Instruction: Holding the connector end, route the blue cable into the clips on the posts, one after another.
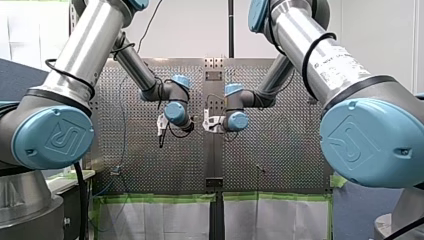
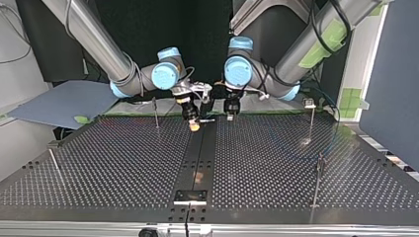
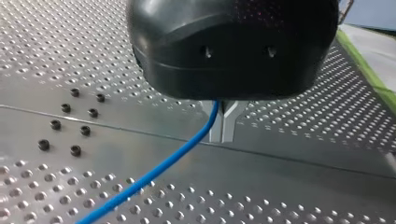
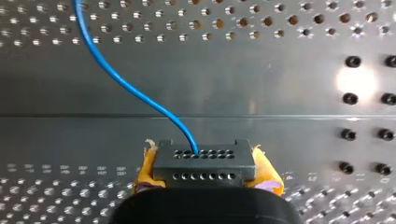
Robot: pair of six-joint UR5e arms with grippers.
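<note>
Blue cable (image 4: 140, 98) plugged into grey connector (image 4: 204, 161), pinched between yellow pads (image 4: 267, 173) of right hand (image 4: 203, 163). Above smooth middle strip of perforated counter (image 2: 276, 163), near its far edge in top view. Just beside, left hand (image 3: 223, 139), metal fingers (image 3: 229, 121) pressed together at tips, cable against them; clamped or not, cannot tell. Thin posts (image 2: 312, 121) upright on counter, well apart from both hands.
</note>
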